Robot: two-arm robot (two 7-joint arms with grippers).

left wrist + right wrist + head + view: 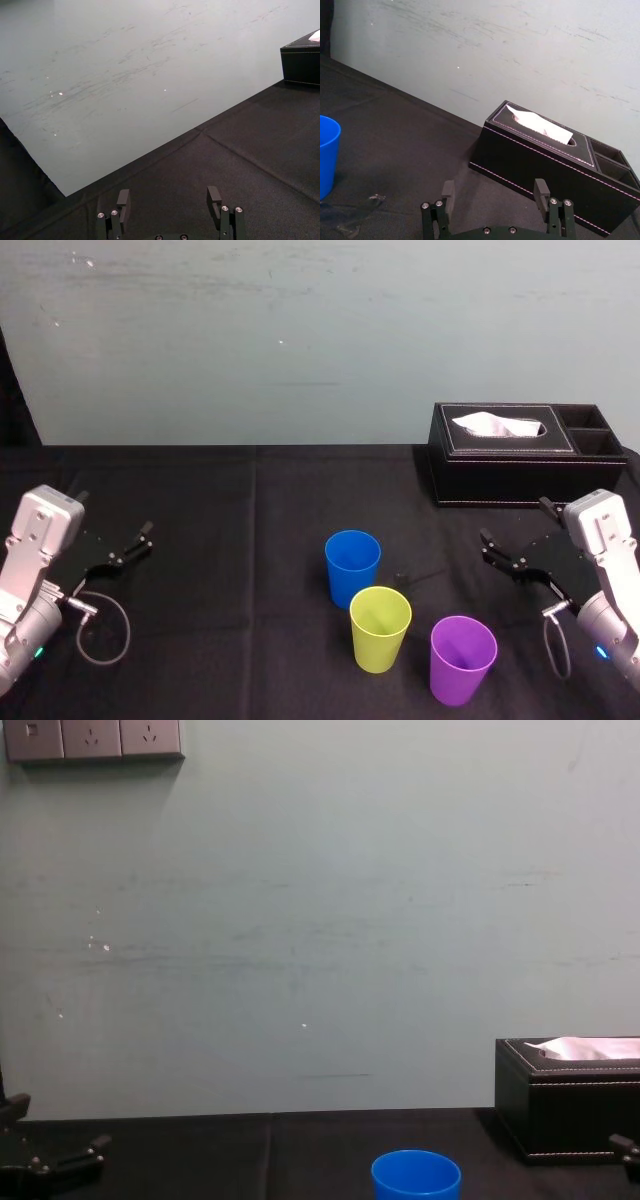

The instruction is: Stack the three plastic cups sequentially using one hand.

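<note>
- A bright blue tapered plastic cup (352, 565) is being shown standing upright, mouth up, on the black cloth-covered table (220, 640). It is near the table's middle and is the farthest of the three cups from the robot.
- A yellow-green tapered plastic cup (380, 628) is being shown upright just in front of the blue one and slightly to its right. Whether the two are touching cannot be told.
- A purple tapered plastic cup (463, 658) is being shown upright near the yellow-green one, further right and closest to the robot, with a narrow strip of cloth between them.
- All three are being left standing separately in a slanting row, each resting on the cloth.
- The left gripper (140, 542) is being held over the table's left side, well apart from the cups. Its fingers are being held spread wide with nothing between them, and its wrist camera shows them over bare cloth.
- The right gripper (514, 520) is being held over the right side, beyond the purple cup and near the front of a black leather rectangular tissue box (520, 455). Its fingers are likewise spread wide and empty.
- The tissue box is being shown at the back right by the pale grey-green wall (300, 340), with white tissue rising from its slot.
- From the chest camera, the blue cup's rim is being caught at the lower edge.
</note>
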